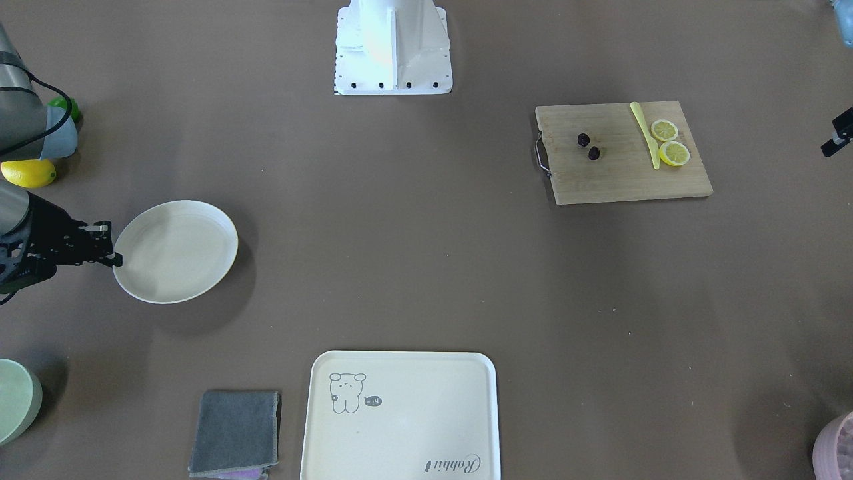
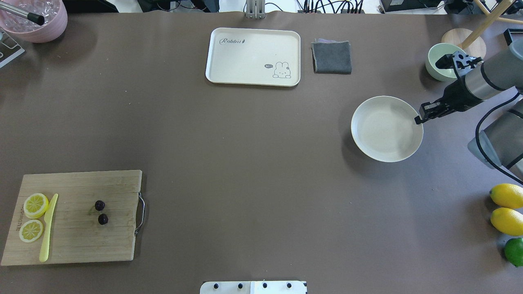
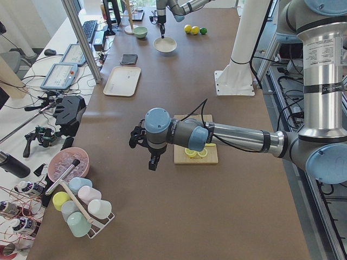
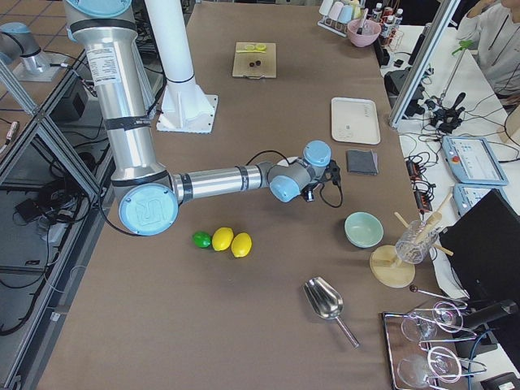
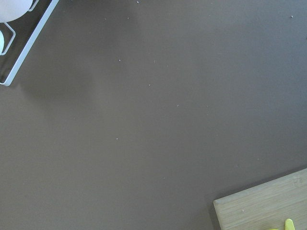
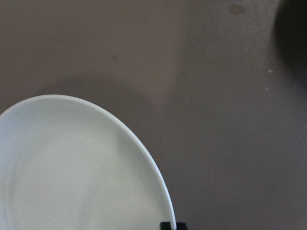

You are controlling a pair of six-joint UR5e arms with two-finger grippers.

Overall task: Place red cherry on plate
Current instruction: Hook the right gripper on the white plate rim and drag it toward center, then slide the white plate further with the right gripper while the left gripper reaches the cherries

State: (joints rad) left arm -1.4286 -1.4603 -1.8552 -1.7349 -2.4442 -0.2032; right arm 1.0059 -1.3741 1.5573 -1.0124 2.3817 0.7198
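The red cherry, two tiny dark balls, lies on the wooden cutting board, also seen as the cherry in the overhead view. Far across the table my right gripper holds up the round cream plate, empty. My right gripper points down at the plate's outer rim. In the right wrist view its black tips sit on either side of the rim, shut on it. My left gripper hovers over bare table beside the board, and I cannot tell its state.
Two lemon slices and a yellow knife share the board. A cream tray, grey cloth and green bowl stand at the far side. Lemons and a lime lie near my right arm.
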